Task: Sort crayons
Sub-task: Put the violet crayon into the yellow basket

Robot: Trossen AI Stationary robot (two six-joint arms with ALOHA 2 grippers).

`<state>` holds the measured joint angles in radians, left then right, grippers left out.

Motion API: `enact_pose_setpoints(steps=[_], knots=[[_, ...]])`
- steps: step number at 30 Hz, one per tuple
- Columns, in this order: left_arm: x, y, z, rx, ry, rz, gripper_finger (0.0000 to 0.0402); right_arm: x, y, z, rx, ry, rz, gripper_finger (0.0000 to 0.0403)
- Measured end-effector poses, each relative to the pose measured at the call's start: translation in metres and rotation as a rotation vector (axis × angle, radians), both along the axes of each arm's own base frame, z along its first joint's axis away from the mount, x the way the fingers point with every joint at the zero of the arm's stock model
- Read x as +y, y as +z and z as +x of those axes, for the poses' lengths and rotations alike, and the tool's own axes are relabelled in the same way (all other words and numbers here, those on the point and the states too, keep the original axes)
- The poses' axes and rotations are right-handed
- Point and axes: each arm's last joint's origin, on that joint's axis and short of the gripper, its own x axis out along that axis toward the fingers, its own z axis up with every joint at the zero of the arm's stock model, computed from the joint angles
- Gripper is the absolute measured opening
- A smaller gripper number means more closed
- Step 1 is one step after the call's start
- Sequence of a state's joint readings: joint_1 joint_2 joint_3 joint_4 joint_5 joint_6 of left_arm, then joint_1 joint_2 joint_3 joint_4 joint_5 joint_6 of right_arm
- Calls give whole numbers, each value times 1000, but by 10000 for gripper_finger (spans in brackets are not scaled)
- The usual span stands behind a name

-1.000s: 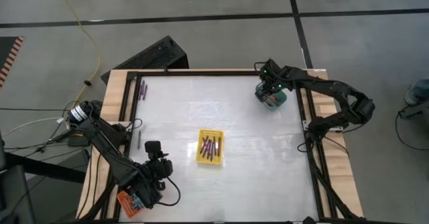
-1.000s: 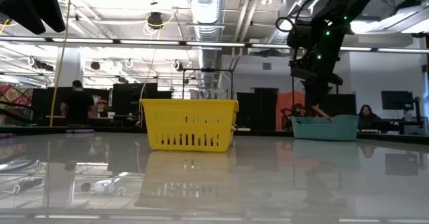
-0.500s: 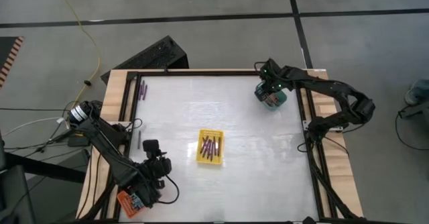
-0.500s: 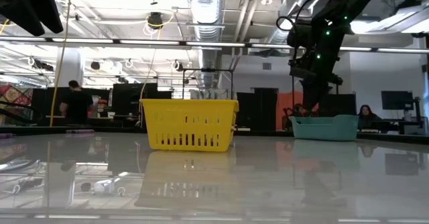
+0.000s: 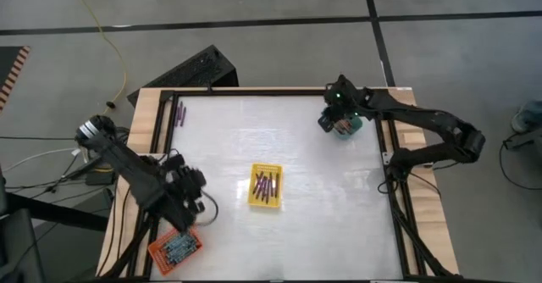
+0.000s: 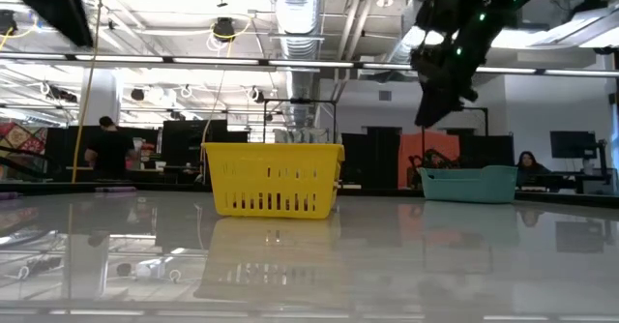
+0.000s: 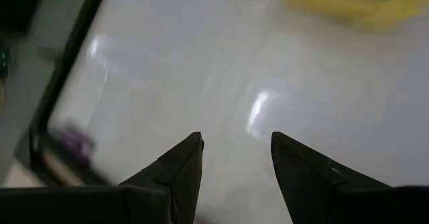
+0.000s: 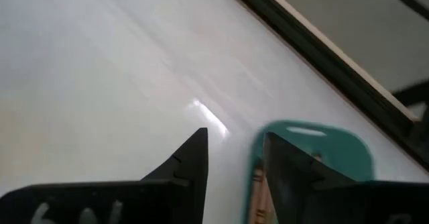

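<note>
Several reddish and purple crayons (image 5: 266,185) lie in the yellow tray (image 5: 254,200) at mid-table. Two purple crayons (image 5: 180,112) lie loose at the far left corner. The orange tray (image 5: 159,255) near the front left corner holds bluish-grey crayons (image 5: 179,245). My left gripper (image 5: 191,191) hangs open beyond it, above bare table, with nothing between its fingers (image 7: 191,158). My right gripper (image 5: 332,119) is open above the left rim of the teal tray (image 5: 354,127) at the far right; a crayon (image 8: 257,184) shows inside that tray.
A black frame (image 5: 158,130) and wooden border run around the white tabletop. Between the yellow tray (image 6: 274,180) and the teal tray (image 6: 468,183) lies bare white table. A dark stick (image 5: 175,174) lies along the left edge. People stand in the room behind.
My left gripper has risen off the orange tray and gone toward the far edge, rolling as it went, so the tray now shows uncovered. My right gripper has lifted out of the teal tray and drifted a little toward the table's left.
</note>
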<state>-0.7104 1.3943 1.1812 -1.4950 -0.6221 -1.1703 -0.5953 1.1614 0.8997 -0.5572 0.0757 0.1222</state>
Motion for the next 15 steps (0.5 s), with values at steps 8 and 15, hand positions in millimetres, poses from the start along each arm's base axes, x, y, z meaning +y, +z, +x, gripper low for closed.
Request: enact_pose_setpoints(steps=[8,15], knots=[[68,-41,-42,62,384,-269,167,47,17,8,-69,200,-37,138],[88,-50,-65,-54,550,-451,165,76,23,17,-120,338,-56,138]])
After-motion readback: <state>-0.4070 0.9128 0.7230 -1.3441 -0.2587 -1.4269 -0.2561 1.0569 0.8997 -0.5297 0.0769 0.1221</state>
